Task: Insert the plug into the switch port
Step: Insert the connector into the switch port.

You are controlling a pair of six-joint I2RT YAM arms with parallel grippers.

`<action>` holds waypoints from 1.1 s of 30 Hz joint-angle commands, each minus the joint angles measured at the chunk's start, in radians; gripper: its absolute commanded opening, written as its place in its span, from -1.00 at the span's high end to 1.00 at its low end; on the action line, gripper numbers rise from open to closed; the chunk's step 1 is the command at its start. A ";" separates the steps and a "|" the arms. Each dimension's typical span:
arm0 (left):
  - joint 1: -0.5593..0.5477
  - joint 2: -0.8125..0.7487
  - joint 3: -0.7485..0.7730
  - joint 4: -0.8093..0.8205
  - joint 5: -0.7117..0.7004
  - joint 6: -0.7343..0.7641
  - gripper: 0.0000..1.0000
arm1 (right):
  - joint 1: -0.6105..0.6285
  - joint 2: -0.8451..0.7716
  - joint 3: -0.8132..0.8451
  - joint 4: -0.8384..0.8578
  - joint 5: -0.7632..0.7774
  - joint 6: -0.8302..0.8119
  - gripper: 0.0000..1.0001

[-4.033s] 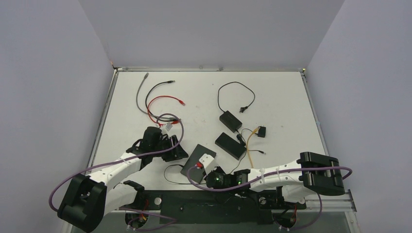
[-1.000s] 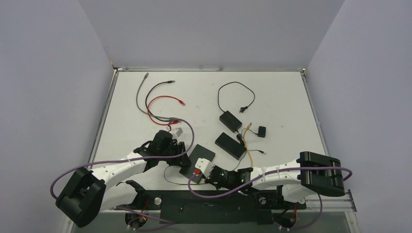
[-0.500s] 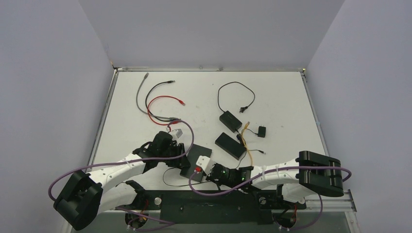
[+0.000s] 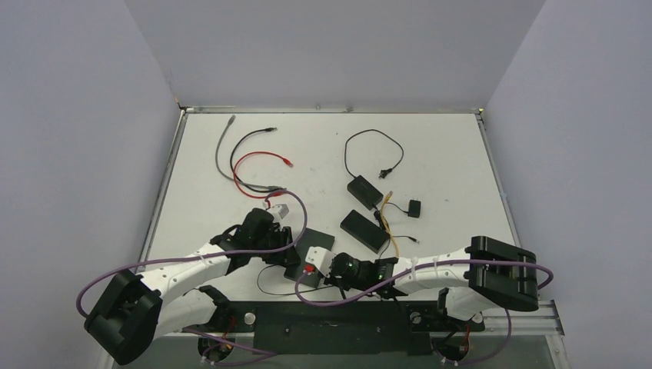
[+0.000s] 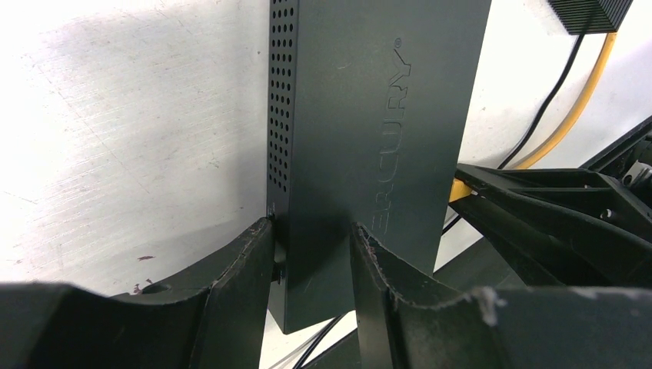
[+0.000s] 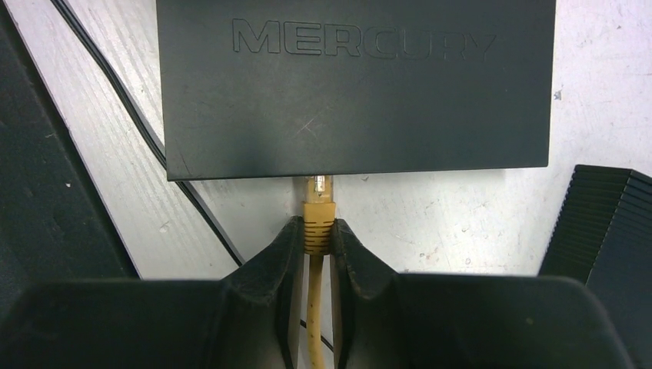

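**Plug at the switch's edge, both pairs of fingers clamped**

The right fingers (image 6: pixel 269 257) are closed tight on the yellow plug (image 6: pixel 318 219), pinching its boot from both sides. Its clear tip meets the near side of the switch (image 6: pixel 354 92). The port itself is hidden under that edge, so I cannot tell whether the plug is seated. The yellow cable (image 6: pixel 313 315) runs back between the fingers and out of view.

The left fingers (image 5: pixel 238 265) clamp the switch by its thickness. Its perforated side faces one finger, and its far end is cut off at the top of the left wrist view.

From above, the plug is covered by the right wrist. The switch lies by the near edge of the tabletop (image 4: pixel 446 146), left of the middle. A thin black cable (image 6: pixel 131 115) passes under its corner, and a ribbed black box (image 6: pixel 603 231) sits just beside it.

Four seconds ago the left arm stood further left, off the switch. Over the last half second the right wrist has shifted slightly left, toward the switch.
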 commanded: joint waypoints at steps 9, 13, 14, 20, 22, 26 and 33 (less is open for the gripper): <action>-0.064 -0.064 0.061 0.023 0.146 -0.061 0.27 | -0.020 0.014 0.136 0.246 -0.088 -0.009 1.00; -0.063 -0.091 0.102 -0.067 0.043 -0.058 0.21 | -0.025 0.015 0.131 0.179 -0.108 0.016 1.00; -0.063 -0.093 0.116 -0.082 0.024 -0.058 0.19 | -0.025 0.019 0.129 0.161 -0.109 0.023 1.00; -0.062 -0.106 0.196 -0.238 -0.164 -0.057 -0.02 | -0.024 0.027 0.108 0.100 -0.110 0.094 1.00; -0.062 -0.112 0.215 -0.269 -0.212 -0.053 -0.11 | -0.024 0.023 0.100 0.088 -0.108 0.112 1.00; -0.060 -0.120 0.242 -0.317 -0.298 -0.055 -0.18 | -0.024 0.023 0.089 0.057 -0.100 0.138 1.00; -0.049 -0.135 0.292 -0.378 -0.425 -0.076 -0.23 | -0.021 -0.013 0.063 0.038 -0.073 0.173 0.78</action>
